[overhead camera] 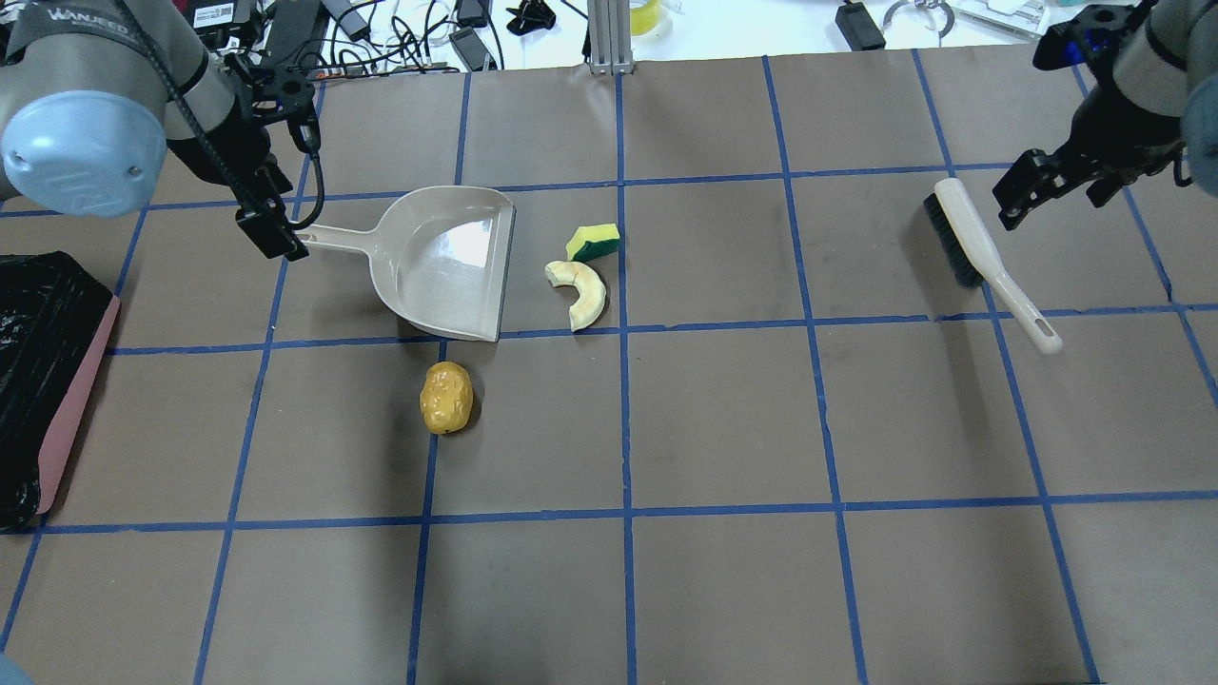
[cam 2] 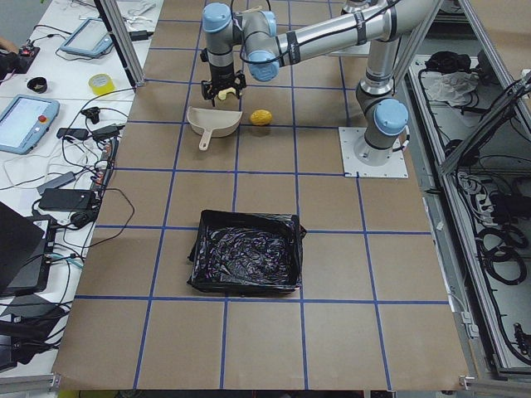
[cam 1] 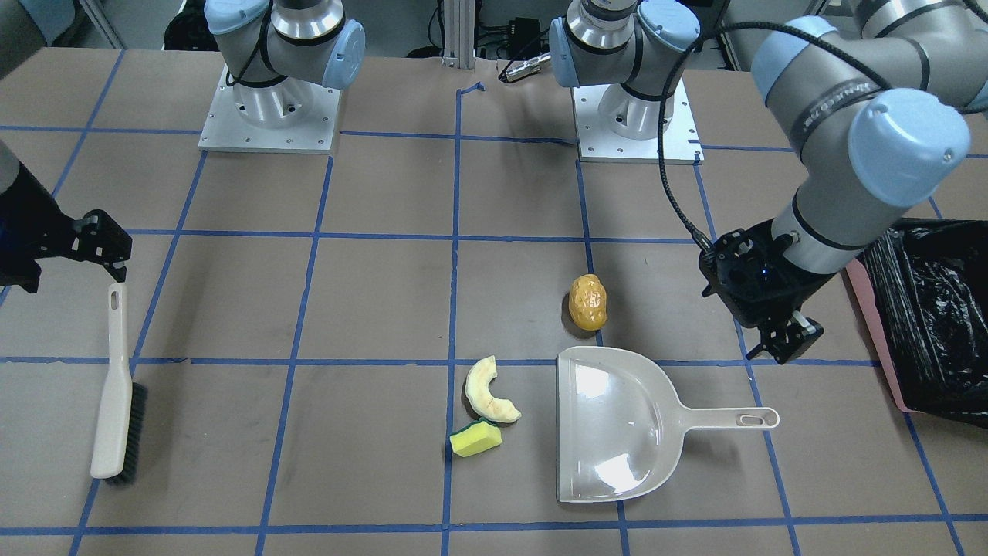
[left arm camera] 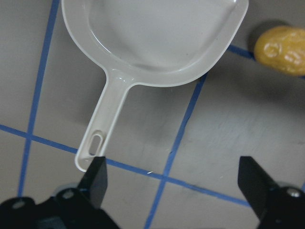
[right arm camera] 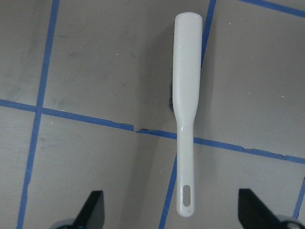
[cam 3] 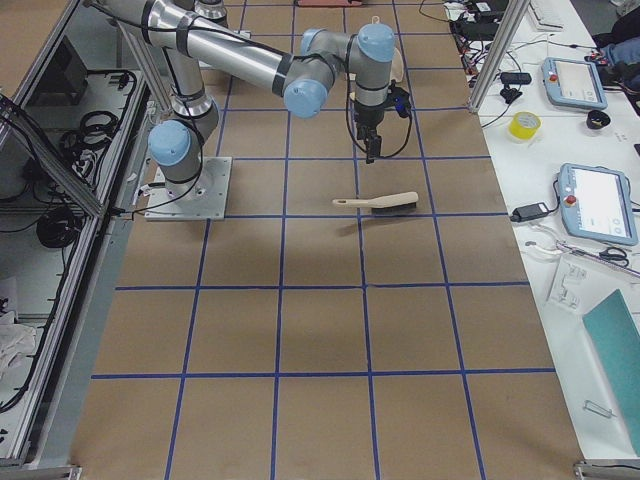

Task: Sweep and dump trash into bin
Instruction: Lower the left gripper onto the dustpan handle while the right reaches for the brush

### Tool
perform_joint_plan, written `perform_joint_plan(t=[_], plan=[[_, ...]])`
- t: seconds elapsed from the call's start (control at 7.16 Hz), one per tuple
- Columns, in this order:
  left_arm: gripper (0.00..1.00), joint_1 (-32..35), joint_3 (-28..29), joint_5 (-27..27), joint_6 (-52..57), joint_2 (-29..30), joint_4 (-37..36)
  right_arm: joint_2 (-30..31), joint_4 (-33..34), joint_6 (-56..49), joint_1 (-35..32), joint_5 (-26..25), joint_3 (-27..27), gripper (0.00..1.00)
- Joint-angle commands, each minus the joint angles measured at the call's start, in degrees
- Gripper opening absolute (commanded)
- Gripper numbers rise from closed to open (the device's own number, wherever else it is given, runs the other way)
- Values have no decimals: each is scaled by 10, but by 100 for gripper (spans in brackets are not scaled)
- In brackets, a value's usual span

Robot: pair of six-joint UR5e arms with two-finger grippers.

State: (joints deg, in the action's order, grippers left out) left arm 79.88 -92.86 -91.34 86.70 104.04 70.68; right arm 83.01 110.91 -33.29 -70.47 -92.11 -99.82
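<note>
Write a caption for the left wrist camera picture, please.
Open left gripper poised near the handle of the beige plastic dustpan, an orange-yellow lumpy oval beside it.

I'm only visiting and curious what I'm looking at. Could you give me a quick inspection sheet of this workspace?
Surface: brown-covered table with a blue tape grid.
Job's things: potato-like lump, pale crescent slice and yellow-green sponge lie loose on the table near the empty dustpan; brush lies apart from them; black-lined bin sits at the left arm's end of the table.
Clutter: nothing seen.
Grippers: left gripper open above the end of the dustpan's handle; right gripper open above the brush's handle.
Cables: black cable runs to the left gripper.
Surroundings: side bench with a tablet and a tape roll.
</note>
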Motion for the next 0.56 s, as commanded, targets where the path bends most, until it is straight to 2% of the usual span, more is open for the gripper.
perform_joint_plan(t=[0.0,0.28,0.42], plan=[[96,-2,0,-12,141,51,-52,-30,60,-45,15,5,-48,99],[96,-2,7,-16,158,91,-117,-76,98,-49,16,-4,-52,99],[92,-2,14,-68,164,111,-120,-86,99,-53,27,-24,-54,99]])
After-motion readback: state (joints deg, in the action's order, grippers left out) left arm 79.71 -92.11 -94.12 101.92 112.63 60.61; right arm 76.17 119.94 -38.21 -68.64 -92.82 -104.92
